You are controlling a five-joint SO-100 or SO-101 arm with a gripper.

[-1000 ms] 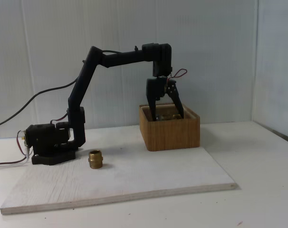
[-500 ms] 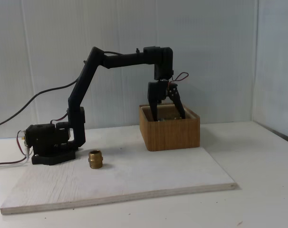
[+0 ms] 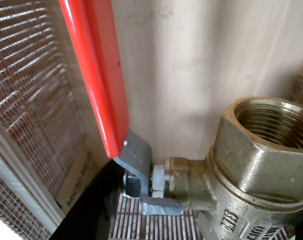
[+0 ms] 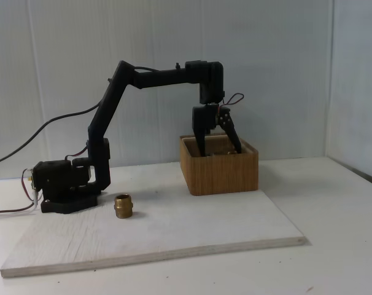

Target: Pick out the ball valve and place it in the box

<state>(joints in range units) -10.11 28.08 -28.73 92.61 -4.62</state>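
Wrist view. The ball valve (image 3: 251,165) is held between my fingers inside the box (image 3: 31,100), its brass hexagonal threaded mouth at lower right, its silver stem pointing left, and its red lever handle (image 3: 94,75) running up the frame across the pale wooden bottom. The ribbed inner wall of the box rises on the left. My fingers press on the valve here — it does not rest free.

Fixed view. My gripper (image 4: 220,150) hangs over the box (image 4: 220,167), fingers apart and holding the valve, their tips dipping just behind the near rim. The box stands on the wooden board (image 4: 174,236). A short brass nipple (image 4: 123,206) stands well apart from it, near my arm's base (image 4: 60,184), and is not my concern.

Judgement. The placing is not done; the step in hand is lowering and release. To do it well I should set the valve down, open my fingers and then rise straight up — no sideways sweep until the tips are above the rim, lest a finger catch the red lever or nudge the box wall.
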